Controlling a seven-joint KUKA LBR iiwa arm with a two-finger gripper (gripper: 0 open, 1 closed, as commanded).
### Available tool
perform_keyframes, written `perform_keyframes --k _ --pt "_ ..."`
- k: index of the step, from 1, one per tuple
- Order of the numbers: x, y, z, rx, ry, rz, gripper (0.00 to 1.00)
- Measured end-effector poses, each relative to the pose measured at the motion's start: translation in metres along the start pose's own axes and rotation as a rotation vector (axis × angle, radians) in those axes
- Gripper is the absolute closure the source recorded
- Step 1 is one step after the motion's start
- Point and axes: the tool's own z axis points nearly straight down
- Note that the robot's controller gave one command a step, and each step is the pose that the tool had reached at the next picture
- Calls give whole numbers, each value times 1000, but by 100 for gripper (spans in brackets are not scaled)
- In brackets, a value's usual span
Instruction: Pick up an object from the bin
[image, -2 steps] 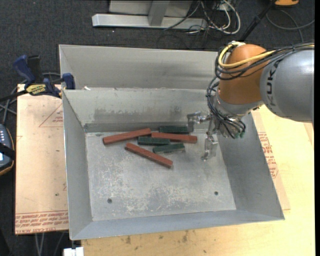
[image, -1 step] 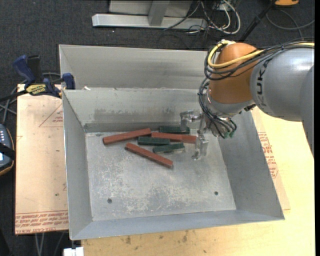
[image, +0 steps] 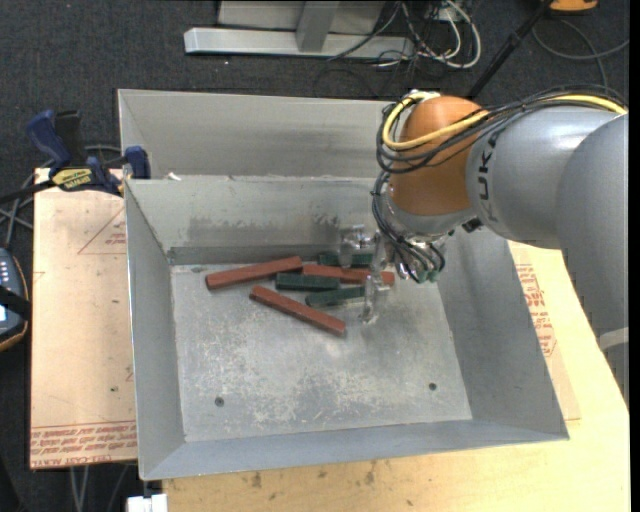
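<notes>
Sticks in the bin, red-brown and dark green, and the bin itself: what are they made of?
The red-brown sticks look matt and flat-sided, perhaps painted wood or plastic; the view cannot settle which. The dark green sticks among them share that shape and dull finish, so likely the same. The bin is grey sheet metal: folded walls, scuffed floor, dull sheen.

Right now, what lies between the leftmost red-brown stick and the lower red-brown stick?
In the camera view, a dark green stick lies between the leftmost red-brown stick and the lower red-brown stick; further left, bare bin floor.
</notes>
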Motion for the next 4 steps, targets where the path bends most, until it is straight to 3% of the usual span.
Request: perform_keyframes --k 1,4 --pt "-4 31 28 1 -2 67 100" --pt "-2 31 14 0 2 66 100"
